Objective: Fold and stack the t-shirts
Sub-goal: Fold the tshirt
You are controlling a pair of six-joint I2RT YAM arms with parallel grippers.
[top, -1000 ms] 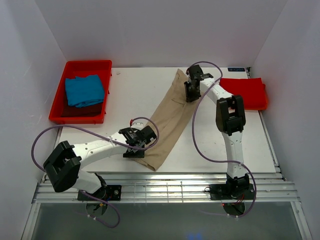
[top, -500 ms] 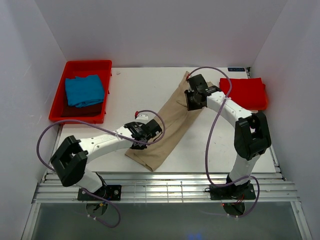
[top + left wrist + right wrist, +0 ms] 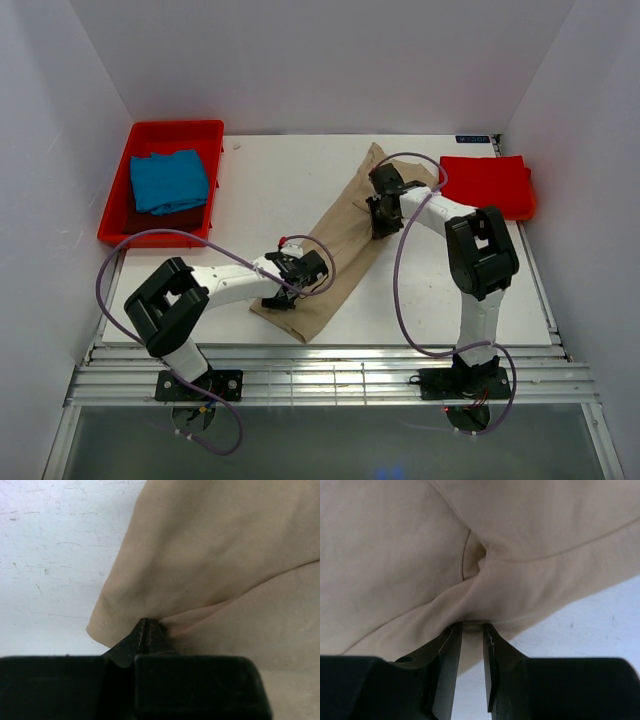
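- White walls (image 3: pixel 300 60) close in a white tabletop (image 3: pixel 270 185), scuffed with fine marks in the left wrist view.
- At the middle of the tabletop lies the tan t-shirt (image 3: pixel 340 240), a long narrow band running diagonally from the near edge up toward the far right.
- Its near end sits close to the front edge of the tabletop, and its far end lies just beside the red t-shirt (image 3: pixel 487 185).
- The red t-shirt lies flat and folded at the far right corner, apart from both arms.
- A red tray (image 3: pixel 112 215) stands at the far left, and the blue t-shirt (image 3: pixel 168 180) rests folded inside it, toward its far end.
- The left tool (image 3: pixel 145 623) is at the left edge of the tan t-shirt's near half; its arm reaches in low from the near left.
- Its fingers are pressed together, and the tips pinch a small fold of tan cloth right by a stitched hem, so the fabric puckers at the tips.
- The right tool (image 3: pixel 472 626) is at the right edge of the tan t-shirt's far half; its arm bends back over the tabletop.
- Its fingers (image 3: pixel 451 650) stand a narrow slit apart and touch a bunched ridge of tan cloth; creases spread away from the tips and a seam line runs just above them.
- Bare tabletop shows beside the cloth in both wrist views.
- A purple cable (image 3: pixel 400 290) loops loosely along each arm.
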